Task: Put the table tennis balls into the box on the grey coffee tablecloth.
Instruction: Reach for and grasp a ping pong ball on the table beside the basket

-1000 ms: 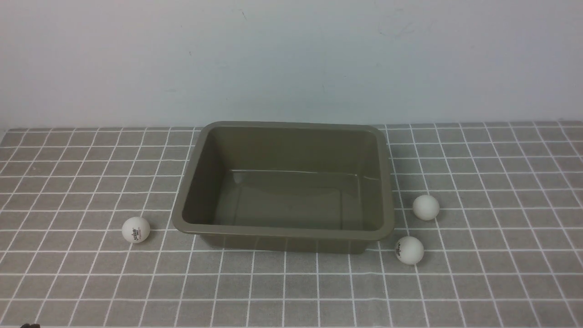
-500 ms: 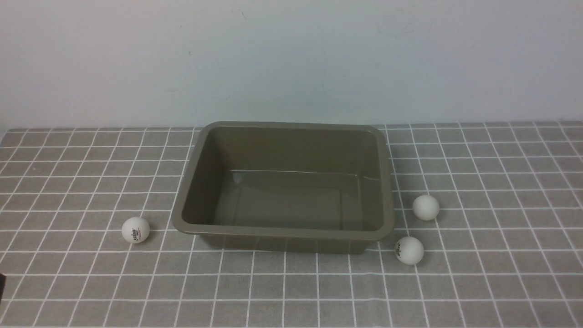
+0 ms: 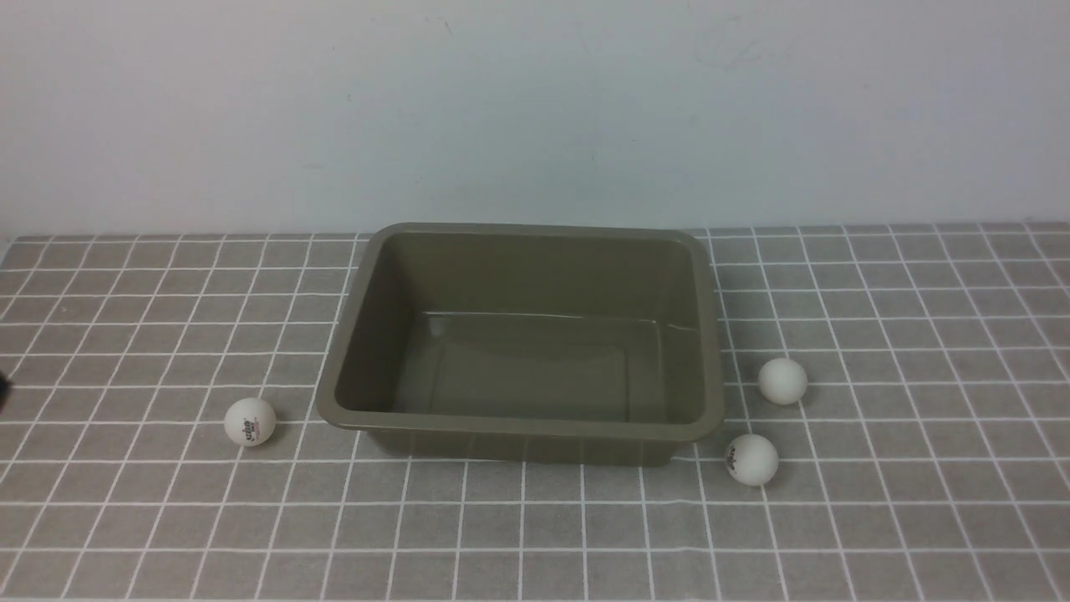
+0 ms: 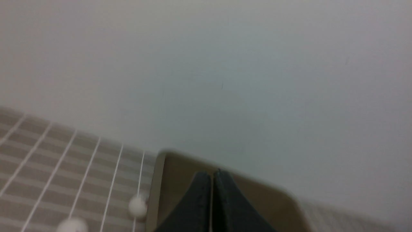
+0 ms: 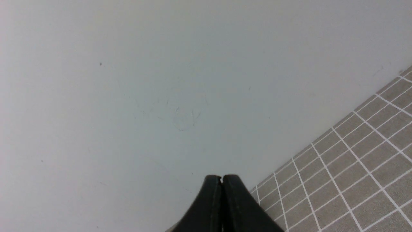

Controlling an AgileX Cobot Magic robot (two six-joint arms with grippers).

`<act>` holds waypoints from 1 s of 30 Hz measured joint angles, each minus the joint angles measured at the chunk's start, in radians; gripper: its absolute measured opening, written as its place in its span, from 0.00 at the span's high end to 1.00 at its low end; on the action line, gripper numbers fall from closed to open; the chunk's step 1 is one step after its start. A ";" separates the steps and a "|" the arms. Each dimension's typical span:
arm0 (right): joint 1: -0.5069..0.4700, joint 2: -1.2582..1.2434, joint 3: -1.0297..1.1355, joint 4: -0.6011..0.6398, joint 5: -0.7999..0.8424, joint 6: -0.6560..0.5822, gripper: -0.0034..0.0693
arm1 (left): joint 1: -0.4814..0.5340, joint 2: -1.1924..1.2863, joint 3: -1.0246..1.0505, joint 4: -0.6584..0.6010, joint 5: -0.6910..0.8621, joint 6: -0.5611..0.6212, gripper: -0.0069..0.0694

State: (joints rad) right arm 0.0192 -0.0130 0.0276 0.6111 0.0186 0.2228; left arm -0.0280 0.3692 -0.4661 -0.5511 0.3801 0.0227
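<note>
Bringing the left gripper point(image 4: 210, 176) up, closed and with nothing held, beside the ball-and-box layout.

In the front view only a blurred dark sliver shows at the left edge, higher than half a second ago; the box point(image 3: 527, 431) and balls keep their places. To the gripper's right, one table tennis ball point(image 3: 250, 421) sits on the grey coffee tablecloth point(image 3: 552, 531), apart from the box. Farther right, the empty box stands between the gripper and two more balls, the plain ball point(image 3: 782, 381) and the logo ball point(image 3: 752, 459), just beyond its far side. A pale wall point(image 3: 535, 109) rises behind. The right gripper point(image 5: 222, 178) is narrow too, its fingertips together before the wall and cloth.
</note>
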 joint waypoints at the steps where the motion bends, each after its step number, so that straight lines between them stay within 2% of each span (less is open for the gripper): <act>1: 0.000 0.000 0.000 0.002 -0.007 0.002 0.97 | 0.000 0.085 -0.045 0.030 0.084 0.006 0.92; 3: 0.000 0.000 0.000 0.018 -0.005 0.013 0.97 | 0.000 0.222 -0.142 0.080 0.207 0.011 0.92; 5: 0.000 0.000 -0.031 0.023 0.089 0.020 0.97 | 0.000 0.434 -0.264 0.165 0.363 0.013 0.92; 9: 0.000 0.014 -0.161 -0.005 0.284 -0.030 0.97 | 0.000 0.654 -0.374 0.242 0.482 0.013 0.92; 10: 0.000 0.054 -0.260 -0.033 0.387 -0.084 0.97 | 0.000 0.771 -0.426 0.277 0.518 0.013 0.92; 18: 0.000 0.412 -0.677 -0.144 0.843 -0.310 0.97 | 0.000 1.120 -0.635 0.324 0.546 0.036 0.92; 21: 0.000 0.531 -0.767 -0.162 0.935 -0.377 0.97 | 0.000 1.238 -0.709 0.352 0.553 0.048 0.91; 24: 0.000 0.602 -0.805 -0.162 0.959 -0.404 0.97 | 0.000 1.323 -0.759 0.391 0.558 0.051 0.89; 27: 0.000 0.659 -0.815 -0.159 0.968 -0.414 0.97 | 0.000 1.419 -0.817 0.439 0.559 0.055 0.78; 28: 0.000 0.661 -0.815 -0.159 0.968 -0.414 0.97 | 0.000 1.423 -0.819 0.440 0.557 0.055 0.77; 30: 0.000 0.678 -0.816 -0.157 0.971 -0.415 0.97 | 0.000 1.470 -0.836 0.450 0.547 0.055 0.63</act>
State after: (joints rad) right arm 0.0192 0.6653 -0.7882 0.4544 0.9897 -0.1918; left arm -0.0280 1.8389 -1.3016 -0.1011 0.9271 0.0777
